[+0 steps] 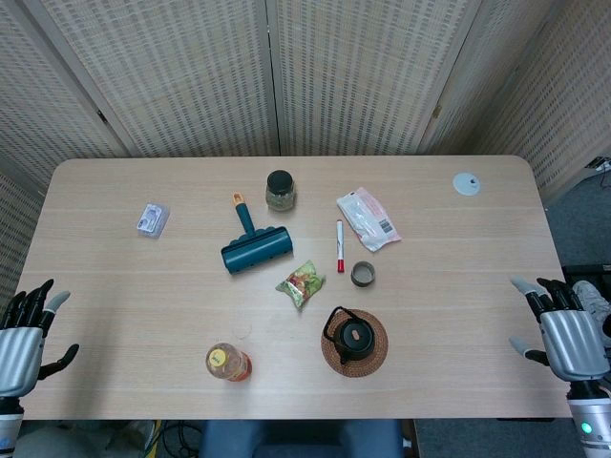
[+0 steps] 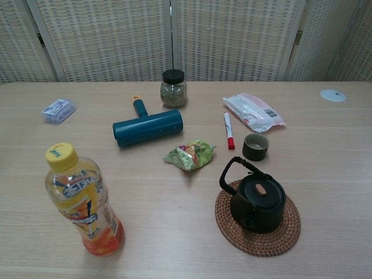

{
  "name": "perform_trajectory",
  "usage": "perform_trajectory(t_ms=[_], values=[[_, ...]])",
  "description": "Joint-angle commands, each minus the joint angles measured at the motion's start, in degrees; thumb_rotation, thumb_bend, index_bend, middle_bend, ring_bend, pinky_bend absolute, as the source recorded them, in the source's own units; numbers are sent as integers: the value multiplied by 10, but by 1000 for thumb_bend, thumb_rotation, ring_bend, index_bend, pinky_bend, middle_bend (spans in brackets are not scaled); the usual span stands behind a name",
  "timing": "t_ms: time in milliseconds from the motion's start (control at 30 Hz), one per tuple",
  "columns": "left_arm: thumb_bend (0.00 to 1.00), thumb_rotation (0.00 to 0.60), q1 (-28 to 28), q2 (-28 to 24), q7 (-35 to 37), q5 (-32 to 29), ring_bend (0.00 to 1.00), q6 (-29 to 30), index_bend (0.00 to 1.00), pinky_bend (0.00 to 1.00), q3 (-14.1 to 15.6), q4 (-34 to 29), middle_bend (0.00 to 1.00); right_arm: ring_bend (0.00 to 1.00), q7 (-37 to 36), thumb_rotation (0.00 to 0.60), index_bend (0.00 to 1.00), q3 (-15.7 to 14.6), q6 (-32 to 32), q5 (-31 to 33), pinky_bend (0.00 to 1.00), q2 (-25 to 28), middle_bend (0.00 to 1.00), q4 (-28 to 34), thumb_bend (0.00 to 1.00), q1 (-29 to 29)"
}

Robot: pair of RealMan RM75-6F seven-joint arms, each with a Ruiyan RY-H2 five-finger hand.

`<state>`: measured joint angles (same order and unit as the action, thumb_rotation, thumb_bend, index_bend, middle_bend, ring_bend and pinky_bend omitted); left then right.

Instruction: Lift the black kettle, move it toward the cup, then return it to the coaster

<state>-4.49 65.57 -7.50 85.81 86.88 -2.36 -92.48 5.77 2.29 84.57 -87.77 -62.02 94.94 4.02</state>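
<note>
The black kettle [image 1: 349, 336] [image 2: 257, 199] stands upright on a round woven coaster [image 1: 374, 358] [image 2: 289, 231], its handle raised toward the left. The small dark cup [image 1: 363, 274] [image 2: 255, 146] sits just beyond it on the table. My left hand [image 1: 23, 329] hovers off the table's left front corner, fingers spread and holding nothing. At the right front edge my right hand [image 1: 565, 334] is likewise spread and empty, well clear of the kettle. Neither hand appears in the chest view.
A yellow-capped drink bottle [image 1: 227, 363] [image 2: 81, 200] stands left of the kettle. Further back lie a snack packet [image 1: 302, 283], red marker [image 1: 339, 245], teal lint roller [image 1: 254, 245], glass jar [image 1: 280, 191], white pouch [image 1: 368, 218], small plastic packet [image 1: 152, 219] and white disc [image 1: 466, 183].
</note>
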Motion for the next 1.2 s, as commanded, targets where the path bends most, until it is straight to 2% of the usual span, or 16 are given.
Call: perform_trajectory(t_ms=[33,300,467,600,733,800,1200], values=[[245,600,0,1,0,0,76,-1,148,21,0,2,11,133,-3,600,167,-1,3,-4,150,1,282,0,7,-1],[245,600,0,0,0,2,76,-1,148,21,1,-1,12,141,-25,600,167,-6,11,-37,150,5,303,-8,7,4],[244,600,-1,-1,-2,3,76,-2,147,21,0,-4,12,142,-32,600,192,-11,-5,-59,141,14,305,-4,7,20],[245,600,-1,-2,-5,4,76,-1,148,21,0,-7,12,150,-40,600,238,-16,-31,-80,125,21,316,3,7,42],[245,600,0,-3,-8,2,76,-1,148,21,0,-10,12,254,-46,600,329,-18,-56,-102,114,21,379,8,7,65],[245,600,0,-4,-9,2,76,0,148,21,0,-11,12,263,-45,600,351,-20,-72,-112,109,18,393,10,7,79],[245,600,6,-6,-11,5,76,6,148,21,3,-17,12,263,-50,600,353,-20,-192,-144,107,-12,395,36,6,179]])
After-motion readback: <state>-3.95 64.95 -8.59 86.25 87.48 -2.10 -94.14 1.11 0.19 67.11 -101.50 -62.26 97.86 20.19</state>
